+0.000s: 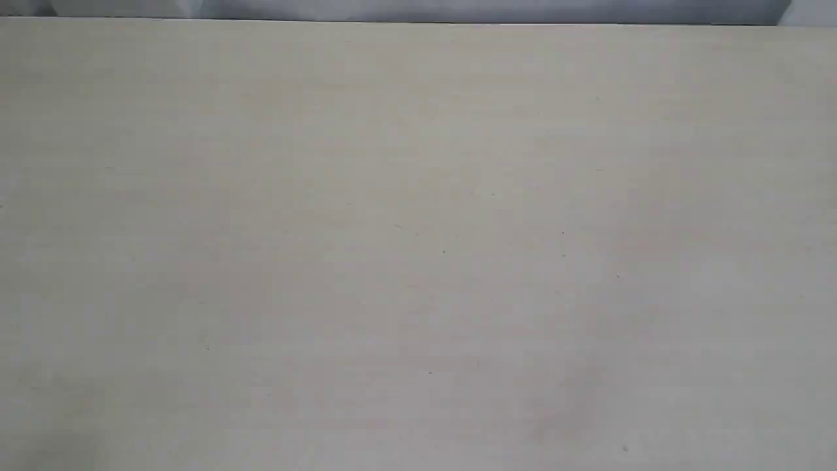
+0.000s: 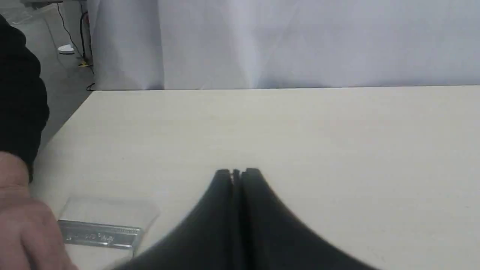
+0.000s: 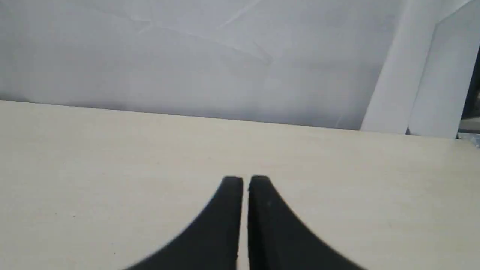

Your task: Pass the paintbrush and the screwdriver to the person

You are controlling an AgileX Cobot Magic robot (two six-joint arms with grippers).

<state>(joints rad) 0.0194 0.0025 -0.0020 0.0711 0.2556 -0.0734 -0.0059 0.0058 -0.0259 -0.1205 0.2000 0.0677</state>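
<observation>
Tom: Black and pointy, the left gripper [image 2: 237,173] is right up close. Its two fingers are pressed together, with nothing between them.

Ada: And the black right gripper [image 3: 245,180]?

Tom: Nearly the same. Only a thin crack shows between its fingers, and it holds nothing. I think both are squeezed together because the handing over is already done.

Ada: What is the biggest thing?

Tom: It's the big pale wooden table [image 1: 418,248]. It fills the outside view, and no arm or tool shows there. Behind it hangs a white cloth wall [image 2: 300,41].

Ada: Who is at the side?

Tom: That's the person's hand [image 2: 22,221], bare, with a dark sleeve [image 2: 18,97] above it, by the table's edge.

Ada: Where is the paintbrush?

Tom: The wide flat paintbrush [image 2: 99,234], with pale bristles and a silver metal band, lies flat on the table near the left gripper. The hand is right at the band and hides the handle. I cannot tell if it touches the brush. It lies flat and close, so I think the left gripper can reach it easily.

Ada: And the slim black screwdriver?

Tom: No view shows it.
</observation>
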